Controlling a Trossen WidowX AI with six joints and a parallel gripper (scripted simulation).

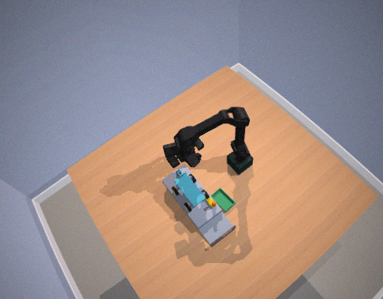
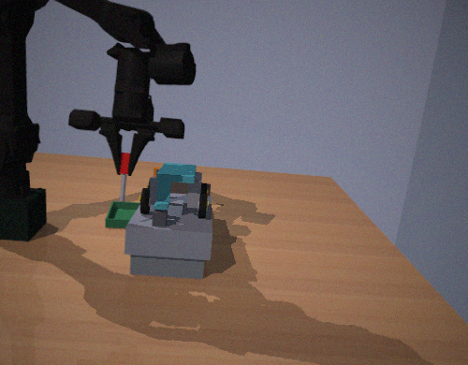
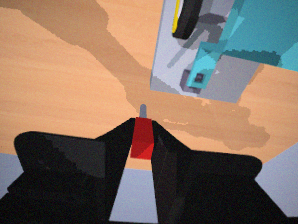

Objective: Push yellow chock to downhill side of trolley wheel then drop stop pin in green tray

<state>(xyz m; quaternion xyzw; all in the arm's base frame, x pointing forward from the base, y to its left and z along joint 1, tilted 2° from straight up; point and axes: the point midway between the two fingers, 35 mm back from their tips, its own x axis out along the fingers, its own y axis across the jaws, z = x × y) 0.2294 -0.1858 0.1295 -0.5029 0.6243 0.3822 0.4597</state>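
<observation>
My gripper is shut on the red head of the stop pin. The pin hangs upright with its grey shaft free in the air, beside the ramp's uphill end. The turquoise trolley stands on the grey ramp. The yellow chock with its orange handle is at the downhill side of a lower wheel on the tray's side; whether they touch is too small to tell. The green tray lies on the table beside the ramp.
The wooden table carries the ramp, the tray and the arm's dark base. A small socket block stands at the ramp's uphill end. Shadows of the arm fall across the table.
</observation>
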